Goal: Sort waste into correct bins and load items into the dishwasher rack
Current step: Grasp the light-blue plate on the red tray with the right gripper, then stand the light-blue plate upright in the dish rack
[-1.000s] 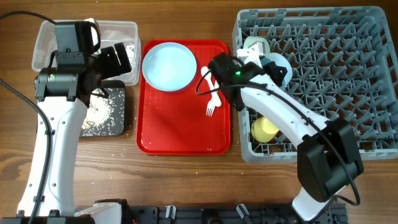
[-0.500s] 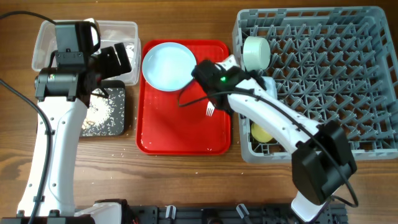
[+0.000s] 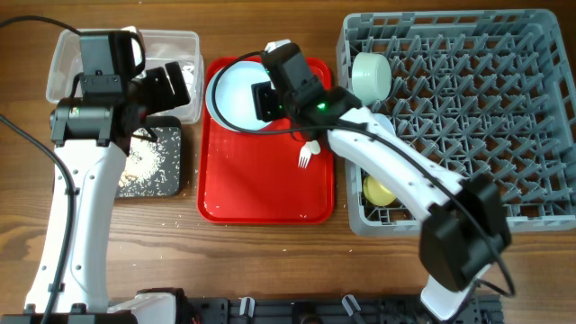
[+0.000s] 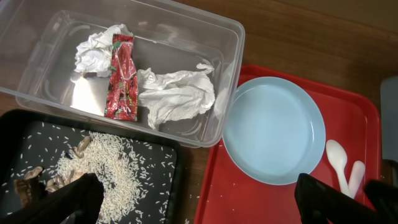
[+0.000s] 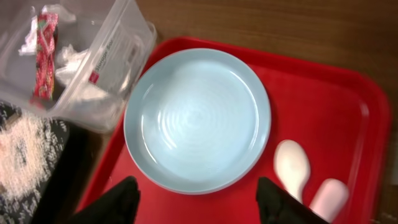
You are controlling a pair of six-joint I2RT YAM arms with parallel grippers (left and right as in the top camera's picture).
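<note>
Right gripper (image 5: 199,202) hovering over plate (image 5: 198,119), fingers (image 5: 121,200) wide apart, presumably lining up to take its rim for loading into rack (image 3: 504,117).

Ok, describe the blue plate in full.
The plate is round, light blue and glossy, plastic by its look, with a low raised rim and faint rings in its well. Empty, it lies flat in the far left corner of the red tray, close by the clear tub. The open right gripper hovers above it.
</note>
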